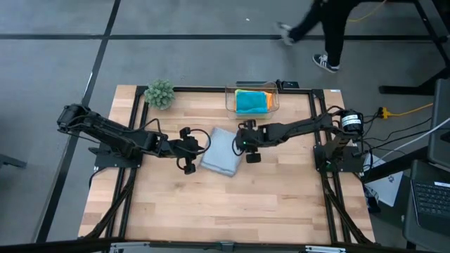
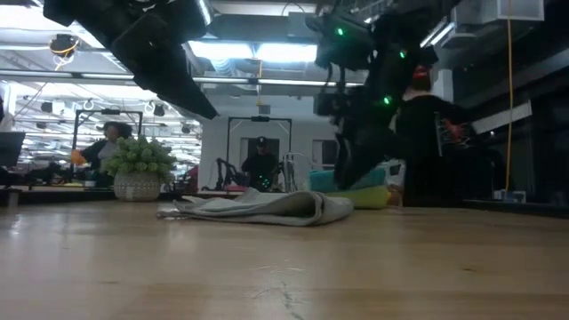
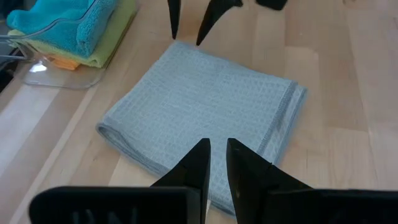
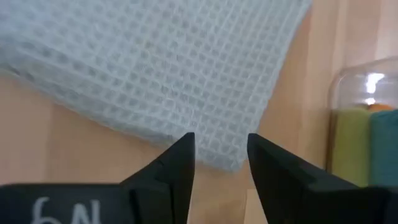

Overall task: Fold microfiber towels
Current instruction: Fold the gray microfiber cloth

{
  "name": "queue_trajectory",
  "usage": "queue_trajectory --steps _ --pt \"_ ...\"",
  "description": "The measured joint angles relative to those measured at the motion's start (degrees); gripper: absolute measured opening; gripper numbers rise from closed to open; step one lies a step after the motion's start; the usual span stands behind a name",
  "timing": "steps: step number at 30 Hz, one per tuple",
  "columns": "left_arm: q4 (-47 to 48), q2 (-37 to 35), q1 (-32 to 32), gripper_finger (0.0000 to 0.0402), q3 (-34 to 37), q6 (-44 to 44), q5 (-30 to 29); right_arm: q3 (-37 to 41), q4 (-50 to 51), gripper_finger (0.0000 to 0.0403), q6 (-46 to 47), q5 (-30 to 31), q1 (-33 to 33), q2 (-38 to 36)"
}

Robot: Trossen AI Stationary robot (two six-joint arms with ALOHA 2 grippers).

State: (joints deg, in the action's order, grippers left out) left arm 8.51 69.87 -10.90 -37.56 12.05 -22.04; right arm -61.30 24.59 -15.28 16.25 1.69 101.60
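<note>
A light grey microfiber towel [image 1: 221,150] lies folded into a rectangle on the wooden table [image 1: 211,204], flat on its underside. My left gripper [image 3: 216,155] hangs over the towel's left edge, its fingers a narrow gap apart with nothing between them. My right gripper [image 4: 221,149] stands open just over the towel's right edge near a corner [image 4: 233,163]. It also shows in the left wrist view as two dark fingertips [image 3: 173,28]. The turquoise [image 3: 62,18], lime green [image 3: 115,37] and orange [image 3: 62,62] towels lie stacked in a clear box [image 1: 252,100].
The clear box stands at the table's far edge, right behind the grey towel. A small green plant in a pot [image 1: 159,93] sits at the far left corner. The near half of the table is bare wood. A person walks on the floor beyond the far edge [image 1: 327,31].
</note>
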Motion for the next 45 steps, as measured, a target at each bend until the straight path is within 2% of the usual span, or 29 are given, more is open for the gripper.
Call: queue_trajectory --steps 5,8,11,13,19,23,27,32,38,42,45 --pt "-0.02 -0.02 0.00 0.0044 0.00 0.00 0.00 -6.63 8.84 0.0150 7.84 0.64 -0.46 -0.03" --pt "-0.02 0.00 0.00 0.0044 0.00 0.00 0.00 -8.13 7.72 0.0150 14.38 -4.53 -1.06 -0.07" --pt "-0.02 0.00 0.00 0.0044 0.00 -0.01 0.00 -6.88 -0.07 0.0150 19.18 -11.72 -2.10 -0.07" --pt "-0.02 0.00 0.00 0.0044 0.00 0.00 0.00 -4.45 -6.33 0.0150 19.81 -13.08 -3.04 -0.02" --pt "-0.02 0.00 0.00 0.0044 0.00 -0.02 0.00 5.73 -31.69 0.0150 25.24 -12.58 -5.84 0.12" --pt "-0.04 -0.01 0.00 0.0044 0.00 -0.02 0.00 9.24 -37.68 0.0150 27.05 -7.95 -7.81 1.86" --pt "-0.29 0.00 0.00 0.0044 0.00 -0.04 -1.04 8.41 -37.28 0.0150 28.62 -4.52 -9.19 6.07" --pt "-0.46 -0.02 0.00 0.0044 0.02 -0.04 -1.64 4.64 -35.06 0.0150 28.60 -6.78 -9.94 9.86" --pt "-0.38 -0.02 0.00 0.0044 0.02 1.01 -1.75 0.78 -18.63 0.0150 29.07 -12.14 -9.92 8.49" --pt "-0.15 0.00 0.00 0.0044 0.02 1.01 -1.76 -0.32 -9.10 0.0150 20.71 -12.87 -9.93 7.33" --pt "-0.17 0.00 0.00 0.0044 0.02 1.02 -1.77 -0.48 -5.95 0.0150 16.35 -14.62 -9.88 6.98"
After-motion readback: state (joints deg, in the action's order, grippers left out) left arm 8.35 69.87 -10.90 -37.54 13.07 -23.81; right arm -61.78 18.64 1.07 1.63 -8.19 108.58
